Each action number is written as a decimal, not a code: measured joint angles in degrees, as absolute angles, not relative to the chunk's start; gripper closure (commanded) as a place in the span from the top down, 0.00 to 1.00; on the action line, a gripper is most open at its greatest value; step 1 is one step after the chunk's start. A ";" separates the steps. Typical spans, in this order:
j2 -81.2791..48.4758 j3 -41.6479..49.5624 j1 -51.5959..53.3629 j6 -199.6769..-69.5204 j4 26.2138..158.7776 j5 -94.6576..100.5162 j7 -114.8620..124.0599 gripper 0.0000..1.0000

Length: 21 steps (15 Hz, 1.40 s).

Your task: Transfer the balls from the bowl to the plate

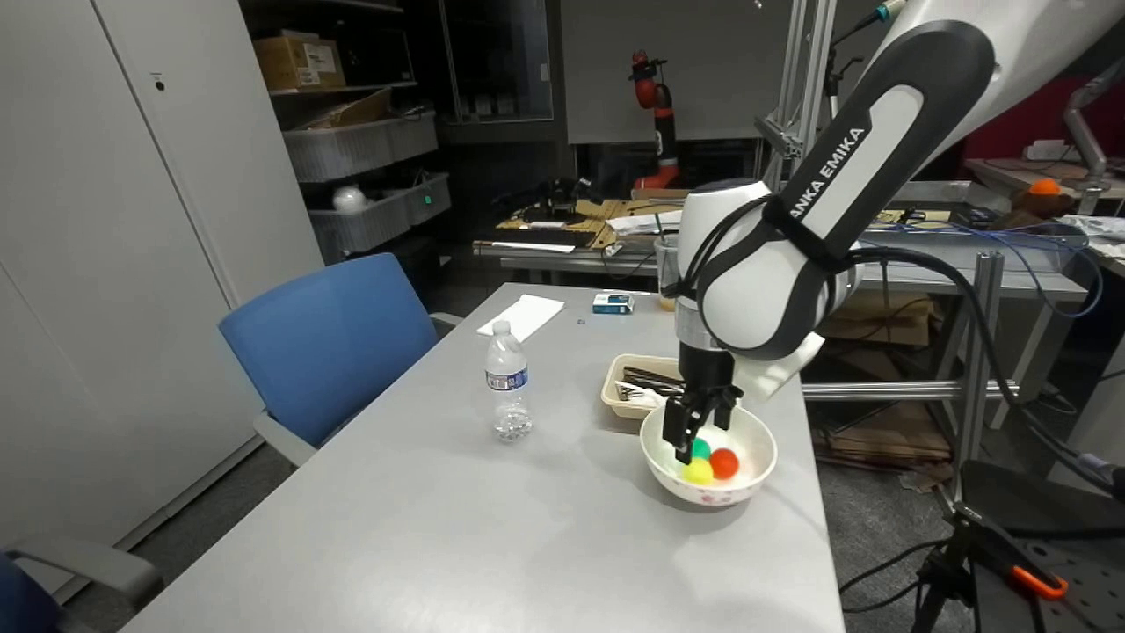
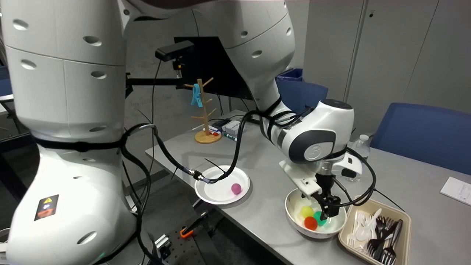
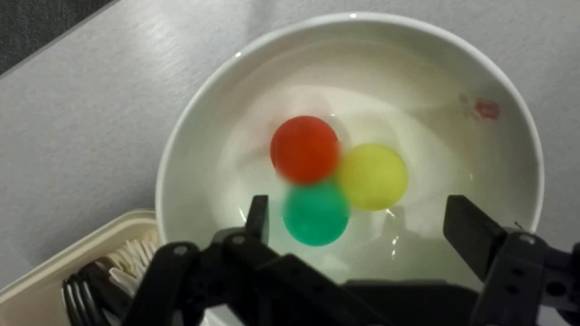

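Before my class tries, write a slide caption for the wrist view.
Open hand over white bowl: red ball, green ball and yellow ball clustered inside, cutlery tray alongside.

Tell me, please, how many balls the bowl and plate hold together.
4: red ball, yellow ball and green ball in the bowl, pink ball on the plate. The tool covers part of the bowl, so another may be hidden.

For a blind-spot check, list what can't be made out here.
Bowl: rim partly hidden by the gripper in the wrist view.
Green ball: partly hidden by the gripper in an exterior view; its border with the red ball is blurred in the wrist view.
Cutlery tray: cut off by the wrist view's left and bottom edges.
Paper: print too small to read in an exterior view.
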State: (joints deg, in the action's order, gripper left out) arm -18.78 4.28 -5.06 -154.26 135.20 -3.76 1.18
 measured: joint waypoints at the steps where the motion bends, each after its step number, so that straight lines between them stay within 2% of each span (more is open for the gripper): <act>1: -19.20 4.28 -5.06 -154.97 135.19 -4.02 1.34 0.93; 12: -20.47 4.28 -5.06 -155.96 134.80 -4.95 2.76 0.94; 14: -20.47 4.28 -5.06 -155.96 134.78 -4.95 2.79 0.89; 17: -20.50 4.28 -5.06 -156.83 134.75 -4.95 3.07 0.88; 18: -20.53 4.28 -5.06 -157.30 134.75 -4.95 3.10 0.96; 19: -20.58 4.29 -5.06 -157.84 134.75 -4.94 3.10 0.97; 20: -20.64 4.35 -5.05 -158.05 134.75 -4.88 3.15 0.93; 21: -20.69 4.43 -5.05 -158.05 134.75 -4.88 3.25 0.97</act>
